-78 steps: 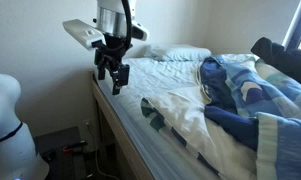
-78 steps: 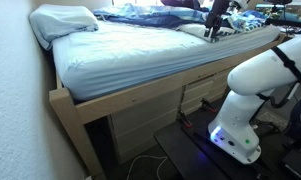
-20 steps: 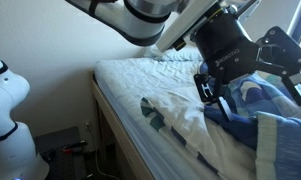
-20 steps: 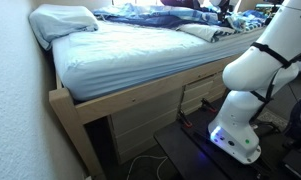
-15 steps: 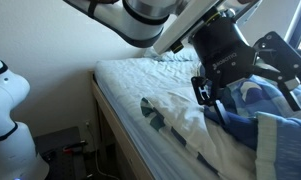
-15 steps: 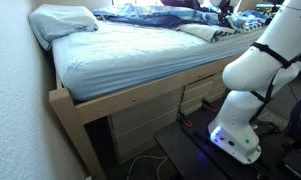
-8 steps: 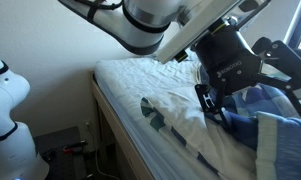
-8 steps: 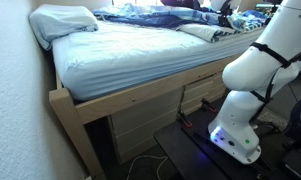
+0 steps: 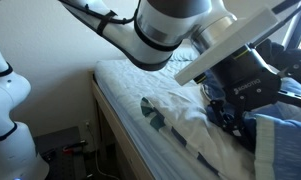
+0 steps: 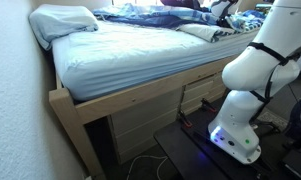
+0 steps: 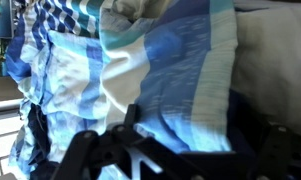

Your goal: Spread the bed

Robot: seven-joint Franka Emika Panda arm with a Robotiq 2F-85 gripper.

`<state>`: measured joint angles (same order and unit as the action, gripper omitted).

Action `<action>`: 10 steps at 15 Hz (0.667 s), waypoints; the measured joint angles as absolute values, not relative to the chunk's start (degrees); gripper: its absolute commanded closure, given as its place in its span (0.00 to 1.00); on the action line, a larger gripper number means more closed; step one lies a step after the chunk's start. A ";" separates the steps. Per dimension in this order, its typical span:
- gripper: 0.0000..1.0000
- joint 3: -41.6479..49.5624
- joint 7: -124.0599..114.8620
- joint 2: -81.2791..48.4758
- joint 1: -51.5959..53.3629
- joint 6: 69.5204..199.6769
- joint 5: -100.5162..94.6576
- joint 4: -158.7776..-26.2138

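A large bed fills both exterior views. Its frame [image 10: 120,97] is pale, plain wood with square edges, and flat drawer fronts [image 10: 205,92] of the same wood sit under the side rail. The long axis of the bed runs from the pillow end, by the wall, along the side rail to the foot. In an exterior view the rail [image 9: 108,115] slants from the far wall down toward the camera.

A white sheet [image 10: 120,50] covers the mattress, softly quilted, with shallow wrinkles, and it lies mostly bare and flat.

The robot arm [image 9: 170,30], smooth white and grey plastic in rounded segments, reaches over the bed from the rail side, and looms very close to the camera. In an exterior view its white body [image 10: 258,65] stands on a low black table top just beside the foot half of the bed.

The blanket [image 9: 280,140] is soft fabric in blue, light blue and white stripes. It lies rumpled in folds on the half of the mattress away from the rail, not spread out. The wrist view shows its cloth [image 11: 180,60] up close, with broad bands and a small checked patch.

A plump white pillow [image 10: 65,18] rests at the head end, in the corner by the wall.

The black gripper [image 9: 228,115] hangs low over the bunched blanket. It is dark and blurred, but its jaws are wide apart, not pinching cloth.
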<state>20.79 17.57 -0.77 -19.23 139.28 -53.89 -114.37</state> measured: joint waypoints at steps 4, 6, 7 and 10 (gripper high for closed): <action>0.58 20.78 17.52 -3.19 -19.24 139.47 -53.84 -112.35; 0.73 20.76 17.52 -3.89 -19.24 139.52 -53.84 -111.49; 0.79 20.76 17.52 -4.11 -19.23 139.53 -53.83 -111.16; 1.00 20.74 17.35 -4.29 -19.22 139.57 -53.82 -110.69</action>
